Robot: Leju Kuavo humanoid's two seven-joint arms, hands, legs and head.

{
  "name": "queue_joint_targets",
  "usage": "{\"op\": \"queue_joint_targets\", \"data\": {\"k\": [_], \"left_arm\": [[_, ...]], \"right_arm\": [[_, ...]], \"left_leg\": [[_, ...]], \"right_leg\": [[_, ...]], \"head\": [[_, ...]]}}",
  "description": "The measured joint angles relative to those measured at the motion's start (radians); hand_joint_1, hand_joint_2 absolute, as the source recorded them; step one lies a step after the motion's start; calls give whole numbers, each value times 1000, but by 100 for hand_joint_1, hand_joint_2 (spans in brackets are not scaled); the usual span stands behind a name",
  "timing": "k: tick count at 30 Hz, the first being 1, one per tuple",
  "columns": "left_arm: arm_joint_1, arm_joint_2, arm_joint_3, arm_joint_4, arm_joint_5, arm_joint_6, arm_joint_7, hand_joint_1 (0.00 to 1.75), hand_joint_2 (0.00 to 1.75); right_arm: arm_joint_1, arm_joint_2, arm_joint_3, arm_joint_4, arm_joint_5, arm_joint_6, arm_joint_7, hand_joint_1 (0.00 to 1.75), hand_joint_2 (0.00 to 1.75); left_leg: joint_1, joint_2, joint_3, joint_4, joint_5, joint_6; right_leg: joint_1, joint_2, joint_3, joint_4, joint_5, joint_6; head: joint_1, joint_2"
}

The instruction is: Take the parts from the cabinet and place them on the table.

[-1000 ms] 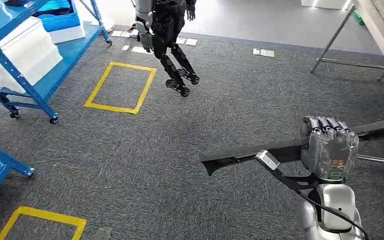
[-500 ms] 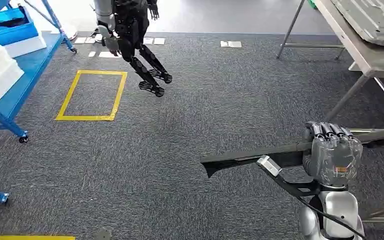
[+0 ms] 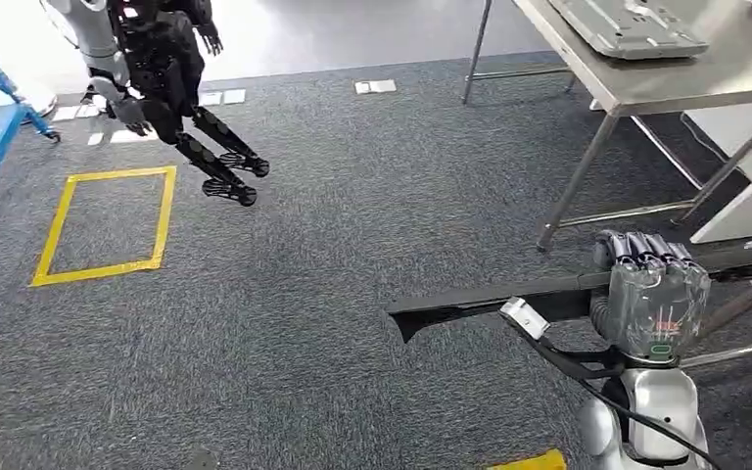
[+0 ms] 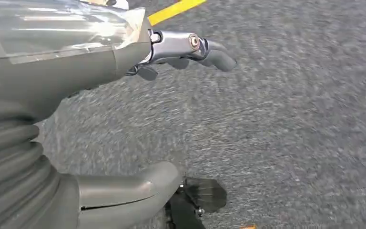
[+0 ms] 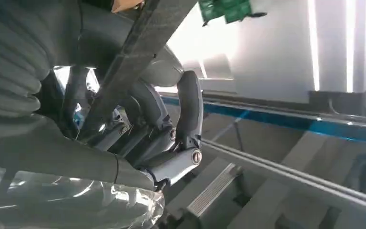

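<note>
Carry leg underway, by the look of it: part's already out of the cabinet and not yet set down. Right hand [image 3: 654, 294] is clenched round a long black strip [image 3: 494, 305], fingers curled over the top edge; the strip is held about level above the carpet [image 3: 352, 245], w/ one end poking out toward the robot's left and the other running off the pic's right edge. Right wrist view confirms the wrap: dark fingers [image 5: 188, 107] closed against the strip [image 5: 138, 52], thumb under it. A thin black cable w/ a small silver tag [image 3: 523, 316] hangs just below the strip near the hand.

Left hand [image 4: 124, 62] hangs over bare carpet, holding nothing, fingers apart and only lightly bent.

Steel table [image 3: 734, 73] stands ahead and to the right, well apart from the strip. A grey metal panel [image 3: 632, 24] lies on its top near the far side; bare top shows toward the nearer edge. Table legs and cross-bars sit btwn robot and tabletop.

Next move, my read: close in on the table, raise the strip above the top's edge, bring it over the bare bit clear of the grey panel, lower flat, then let go. Strip's long, so the free end could clip a table leg while turning.

Another robot [image 3: 157, 69] stands far off by a yellow floor box [image 3: 108, 220].
</note>
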Motion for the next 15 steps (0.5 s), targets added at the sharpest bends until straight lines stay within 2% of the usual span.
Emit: {"op": "queue_joint_targets", "data": {"k": [2,3,4,5,6,7,8,9,10,11,12,13,14,15], "left_arm": [[-2,-2,0,0,-3,4,0,0,175],[-4,-3,-1,0,-7,8,0,0,175],[-6,-5,-4,0,-10,12,0,0,175],[-5,-6,-8,0,-19,18,2,0,175],[-4,-6,-12,0,-25,20,4,0,175],[-1,-6,-15,0,-27,24,6,0,175],[3,-6,-16,0,-27,28,7,0,175],[5,-6,-16,0,-27,31,7,0,175],[6,-6,-16,0,-27,34,7,0,175],[6,-6,-16,0,-26,33,6,0,175],[6,-6,-16,0,-24,33,3,0,175],[6,-7,-16,0,-24,32,-2,0,175],[7,-6,-15,0,-23,32,-5,0,175],[9,-6,-15,0,-23,32,-7,0,175]], "right_arm": [[13,2,0,-3,0,5,0,162,175],[22,2,0,-6,0,5,0,162,175],[31,2,0,-9,0,4,0,162,175],[37,3,-2,-14,0,0,2,162,175],[41,4,-2,-16,0,-3,2,162,175],[49,6,-2,-18,0,-4,2,162,175],[62,8,-3,-23,1,-9,2,162,175],[75,10,-3,-25,1,-11,2,162,175],[86,11,-3,-27,1,-11,2,162,175],[93,13,-3,-27,1,-11,0,162,175],[96,15,-3,-29,0,-10,-4,162,175],[95,18,-3,-33,0,-10,-8,162,175],[93,22,-2,-35,0,-9,-10,162,175],[92,27,0,-35,0,-5,-13,162,175]], "left_leg": [[-11,16,0,0,3,9],[-10,29,2,-10,10,19],[-5,42,5,-21,21,30],[-8,46,6,-26,24,38],[-9,60,4,-26,24,38],[-11,73,3,-26,24,38],[-12,87,1,-25,24,38],[-12,100,0,-25,24,38],[-12,113,0,-25,23,38],[-12,125,0,-25,23,36],[-12,136,1,-24,21,34],[-12,149,3,-23,19,30],[-19,158,3,-22,15,24],[-22,168,3,-20,11,17]], "right_leg": [[-5,19,-8,-9,9,16],[-1,31,-11,-12,13,27],[-3,-7,-19,5,4,25],[2,-64,-40,42,-21,21],[0,-87,-73,108,-56,17],[0,-96,-111,191,-91,14],[-1,-98,-145,266,-117,16],[-1,-99,-161,305,-124,23],[-2,-100,-151,290,-116,31],[-2,-105,-114,229,-93,41],[-3,-117,-62,138,-63,50],[-5,-150,-1,32,-36,57],[0,-186,22,-13,-31,47],[8,-178,27,-15,-22,35]], "head": [[-2,0],[-1,0],[0,0],[3,0],[8,0],[8,0],[9,0],[10,0],[10,0],[11,0],[10,0],[11,0],[11,0],[11,0]]}}
